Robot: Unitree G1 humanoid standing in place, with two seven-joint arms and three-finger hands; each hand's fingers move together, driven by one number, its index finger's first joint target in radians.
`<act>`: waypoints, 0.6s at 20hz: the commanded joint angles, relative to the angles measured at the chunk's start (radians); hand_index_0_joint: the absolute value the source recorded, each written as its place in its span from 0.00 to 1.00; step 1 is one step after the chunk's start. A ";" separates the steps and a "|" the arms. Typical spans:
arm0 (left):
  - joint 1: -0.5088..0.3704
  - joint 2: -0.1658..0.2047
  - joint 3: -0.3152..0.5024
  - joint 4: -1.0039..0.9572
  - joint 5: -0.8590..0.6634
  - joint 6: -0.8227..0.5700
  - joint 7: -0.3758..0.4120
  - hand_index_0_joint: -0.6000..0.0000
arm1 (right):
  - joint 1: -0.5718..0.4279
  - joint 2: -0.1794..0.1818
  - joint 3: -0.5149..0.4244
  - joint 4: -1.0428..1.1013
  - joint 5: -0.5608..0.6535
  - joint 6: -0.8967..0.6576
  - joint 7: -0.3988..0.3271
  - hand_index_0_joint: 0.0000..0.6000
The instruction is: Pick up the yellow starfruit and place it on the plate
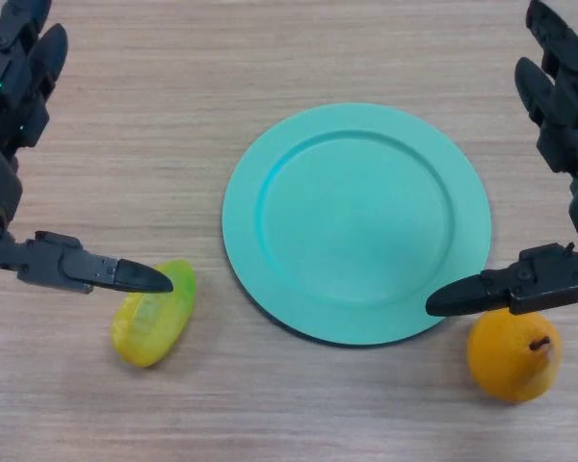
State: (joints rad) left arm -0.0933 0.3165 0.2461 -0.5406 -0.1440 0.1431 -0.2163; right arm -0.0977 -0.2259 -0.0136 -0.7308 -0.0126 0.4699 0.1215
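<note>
The yellow starfruit (pixel 152 322) lies on the wooden table at the lower left, to the left of the plate. The round turquoise plate (pixel 270 154) sits in the middle with nothing on it. My left hand (pixel 10 87) hovers at the left edge with its fingers straight; its thumb (pixel 96 271) points right and its tip overlaps the starfruit's upper edge. My right hand (pixel 564 106) is at the right edge, fingers straight, its thumb (pixel 506 287) reaching left over the plate's lower right rim.
An orange pear-shaped fruit (pixel 513 358) with a brown stem lies on the table at the lower right, just under my right thumb and beside the plate.
</note>
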 commanded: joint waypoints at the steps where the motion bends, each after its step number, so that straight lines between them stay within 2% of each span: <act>1: -0.022 0.043 0.057 -0.057 -0.027 -0.069 0.006 1.00 | -0.030 -0.023 -0.040 -0.058 -0.009 -0.109 0.006 0.00; 6: -0.006 0.030 0.065 -0.085 -0.049 -0.069 0.037 1.00 | -0.030 -0.020 -0.032 -0.059 -0.014 -0.111 0.006 0.00; 10: 0.032 0.032 0.091 -0.131 -0.039 -0.031 -0.033 1.00 | -0.040 -0.016 -0.024 -0.059 -0.008 -0.109 0.000 0.00; 12: 0.070 0.018 0.103 -0.148 -0.026 -0.023 -0.065 1.00 | -0.036 -0.014 -0.017 -0.056 -0.004 -0.113 0.000 0.00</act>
State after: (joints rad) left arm 0.0001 0.3084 0.2625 -0.6312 -0.1439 0.2073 -0.2879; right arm -0.1043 -0.2254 -0.0037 -0.7308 -0.0180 0.4699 0.1219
